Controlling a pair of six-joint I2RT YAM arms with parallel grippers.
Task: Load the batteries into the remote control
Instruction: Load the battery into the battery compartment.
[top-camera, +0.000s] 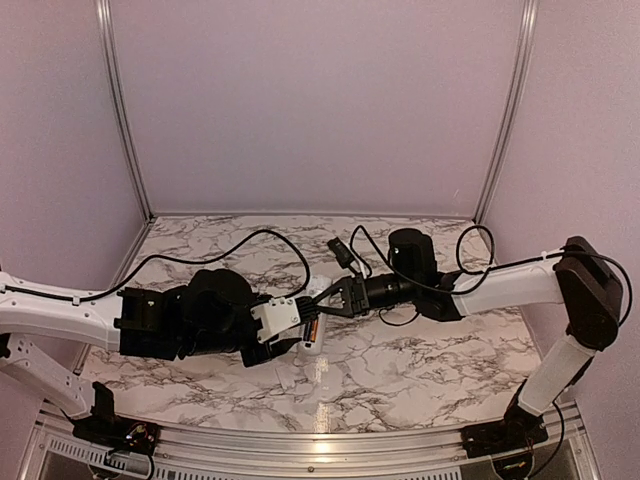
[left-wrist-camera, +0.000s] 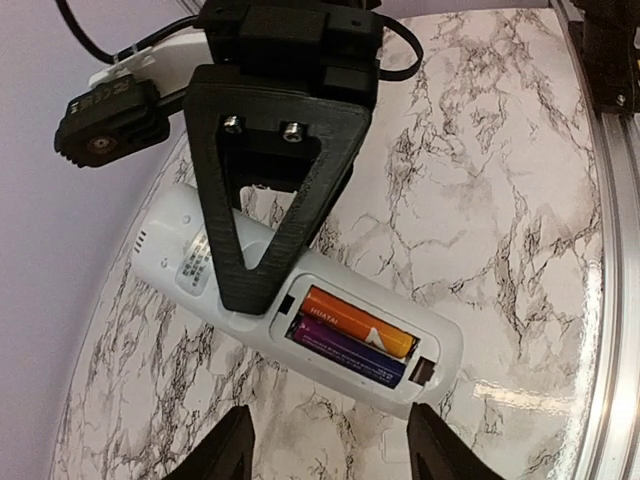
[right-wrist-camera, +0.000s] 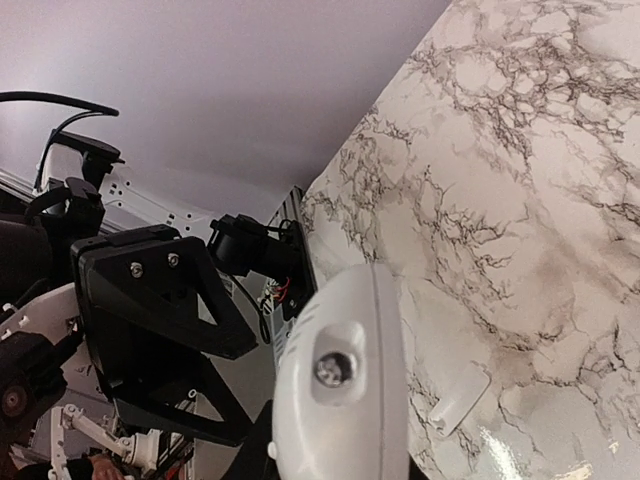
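The white remote control (left-wrist-camera: 190, 255) hangs above the marble table with its plain back up and its battery bay uncovered. Both batteries lie side by side in the bay, the orange one (left-wrist-camera: 355, 322) beside the dark one (left-wrist-camera: 345, 352). My right gripper (top-camera: 335, 298) is shut on the remote, and one black finger (left-wrist-camera: 270, 200) crosses its middle. In the right wrist view the remote's rounded end (right-wrist-camera: 345, 400) fills the foreground. My left gripper (left-wrist-camera: 332, 450) stands open just below the bay end, touching nothing.
A small flat white cover piece (right-wrist-camera: 460, 400) lies on the table under the remote. Black cables (top-camera: 250, 240) loop across the back of the tabletop. An aluminium rail (left-wrist-camera: 615, 250) marks the table's edge, and purple walls close in three sides.
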